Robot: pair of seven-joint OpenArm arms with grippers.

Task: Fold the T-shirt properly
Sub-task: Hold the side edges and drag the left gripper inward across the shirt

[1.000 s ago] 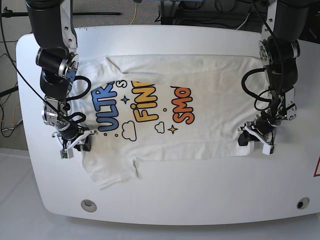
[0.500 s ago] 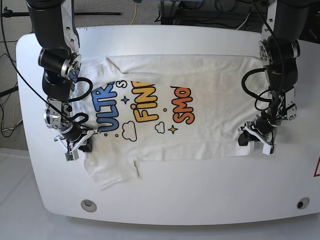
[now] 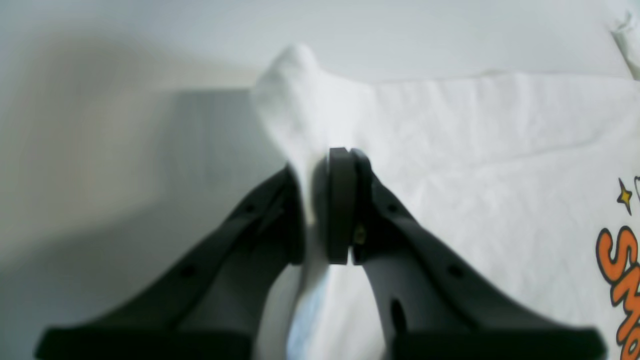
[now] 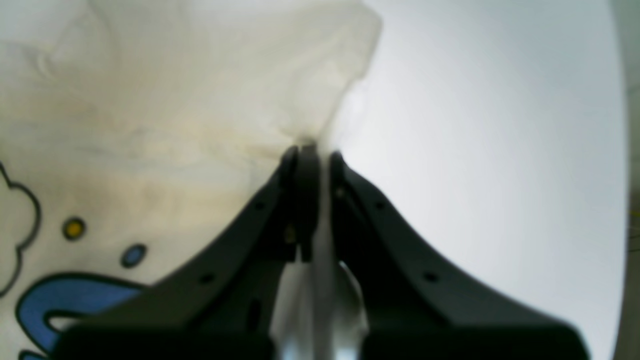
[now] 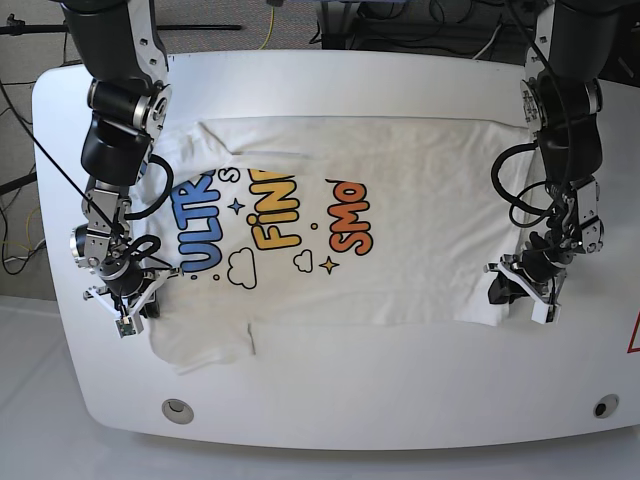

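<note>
The white T-shirt (image 5: 400, 220) lies spread print-up across the white table (image 5: 400, 390), with blue, yellow and orange lettering near its middle. At the shirt's front hem corner on the base view's right, my left gripper (image 5: 520, 290) is shut on a pinched ridge of cloth; in the left wrist view the left gripper (image 3: 322, 165) clamps the T-shirt (image 3: 475, 150). On the base view's left, my right gripper (image 5: 128, 300) is shut on the shirt's edge by the front sleeve; in the right wrist view the right gripper (image 4: 312, 160) pinches the T-shirt (image 4: 175, 125).
Two round fittings (image 5: 177, 408) (image 5: 600, 406) sit in the table near its front edge. Cables and stands (image 5: 400, 20) crowd the floor behind the table. A red mark (image 5: 634, 335) shows at the right border. The front sleeve (image 5: 205, 345) lies crumpled toward the front left.
Both grippers have moved toward the front edge, the right one also leftward, dragging the shirt with them. The printed lettering has shifted to the left. The left grip stays shut, and the right one has closed.
</note>
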